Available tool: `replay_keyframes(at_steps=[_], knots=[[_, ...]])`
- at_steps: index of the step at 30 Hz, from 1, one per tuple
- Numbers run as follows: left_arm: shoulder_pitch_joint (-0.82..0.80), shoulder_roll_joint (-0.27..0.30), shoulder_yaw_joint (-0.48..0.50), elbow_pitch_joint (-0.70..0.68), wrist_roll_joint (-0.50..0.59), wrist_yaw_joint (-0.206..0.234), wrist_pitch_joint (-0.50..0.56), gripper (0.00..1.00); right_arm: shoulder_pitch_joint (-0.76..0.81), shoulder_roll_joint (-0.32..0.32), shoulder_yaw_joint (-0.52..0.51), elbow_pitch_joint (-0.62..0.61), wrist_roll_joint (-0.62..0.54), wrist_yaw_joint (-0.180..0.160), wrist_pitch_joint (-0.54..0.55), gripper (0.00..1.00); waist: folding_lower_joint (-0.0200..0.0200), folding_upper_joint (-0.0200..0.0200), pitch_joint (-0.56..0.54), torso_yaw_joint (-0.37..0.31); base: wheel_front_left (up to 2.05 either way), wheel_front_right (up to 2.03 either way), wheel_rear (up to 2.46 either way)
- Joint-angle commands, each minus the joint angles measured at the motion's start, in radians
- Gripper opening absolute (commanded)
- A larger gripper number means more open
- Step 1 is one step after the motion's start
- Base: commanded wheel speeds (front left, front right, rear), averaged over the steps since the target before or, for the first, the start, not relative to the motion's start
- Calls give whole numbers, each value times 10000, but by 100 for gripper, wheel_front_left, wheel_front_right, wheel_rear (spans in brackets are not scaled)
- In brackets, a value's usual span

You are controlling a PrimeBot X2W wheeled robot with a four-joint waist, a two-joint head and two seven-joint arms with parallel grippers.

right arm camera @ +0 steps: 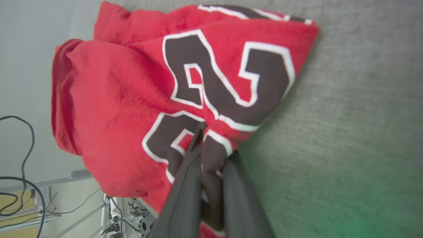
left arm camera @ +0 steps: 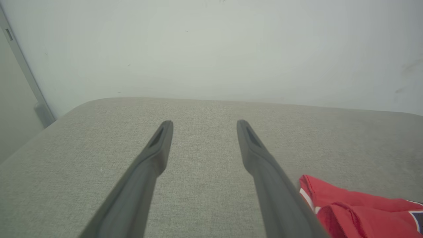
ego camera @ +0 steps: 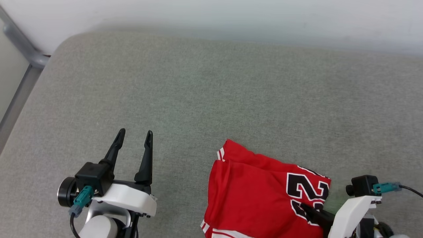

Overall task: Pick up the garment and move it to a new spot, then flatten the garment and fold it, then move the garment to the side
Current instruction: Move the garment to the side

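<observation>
right gripper (right arm camera: 214,145): my two long dark fingers are pinched together, with a fold of cloth caught between them
grip spot: on the black, white-edged number print, at the cloth's edge nearest my right wrist
held item: soft bright red jersey-style garment (ego camera: 251,185) with white-and-red stripe trim
garment shape: bunched and folded over itself, number side up, several layers stacked
garment location: near edge of the grey woven fabric cushion (ego camera: 211,92), right of centre in head view, lower part cut off by the frame bottom
garment contact: most of it lies on the cushion; can't tell if the pinched corner is off the surface
garment trim: striped edge at the upper left corner and along the lower left hem in head view
right wrist: white housing with black camera block and a teal connector (ego camera: 385,188), just right of the garment
left gripper (ego camera: 135,133): fingers spread wide, nothing between them
left gripper position: over bare cushion, well left of the garment, no contact with it, fingers pointing towards the wall
left wrist view: garment's red corner sits just beside my right-hand finger at the lower right
backdrop: pale plain wall (ego camera: 231,16) behind the cushion's far edge
left edge: grey metal rail (ego camera: 29,56) beside the cushion's rounded far corner
right wrist view, lower left: loose black cables (right arm camera: 16,148), beyond the garment
</observation>
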Motion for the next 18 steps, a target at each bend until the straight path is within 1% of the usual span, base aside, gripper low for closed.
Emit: replay_keyframes(at_steps=[1, 2, 5, 8, 12, 15, 18], knots=[[101, 28, 0, 11, 51, -37, -21, 100, 1, -257, 50, -28, -386, -23, -112, 0, -1, 0, -298, -227, 0, 0, 0], [130, 51, -4, 23, 94, -36, -19, 100, -55, -434, 93, -98, -781, -23, -206, 0, -1, 0, -393, -337, 0, 0, 0], [283, 86, 69, -27, 86, 20, -19, 100, -241, -702, 210, -285, -1880, -20, -322, 0, -1, 0, -619, -829, 0, 0, 0], [402, 84, 150, -216, 101, 87, -20, 100, -314, -918, 23, -441, -2642, -20, -262, 0, -1, 0, -670, -1356, 0, 0, 0], [486, 107, 187, -520, 196, 176, -20, 100, -481, -1209, -306, -656, -3316, -18, -128, 0, -1, 0, -542, -2154, 0, 0, 0], [488, 168, 198, -738, 276, 233, -15, 100, -716, -1394, -495, -700, -3622, -18, -77, 0, -1, 0, -310, -2844, 0, 0, 0], [315, 242, 169, -971, 362, 223, 32, 100, -1078, -1460, -604, -698, -3687, -17, -133, 0, -1, 0, 85, -3469, 0, 0, 0]])
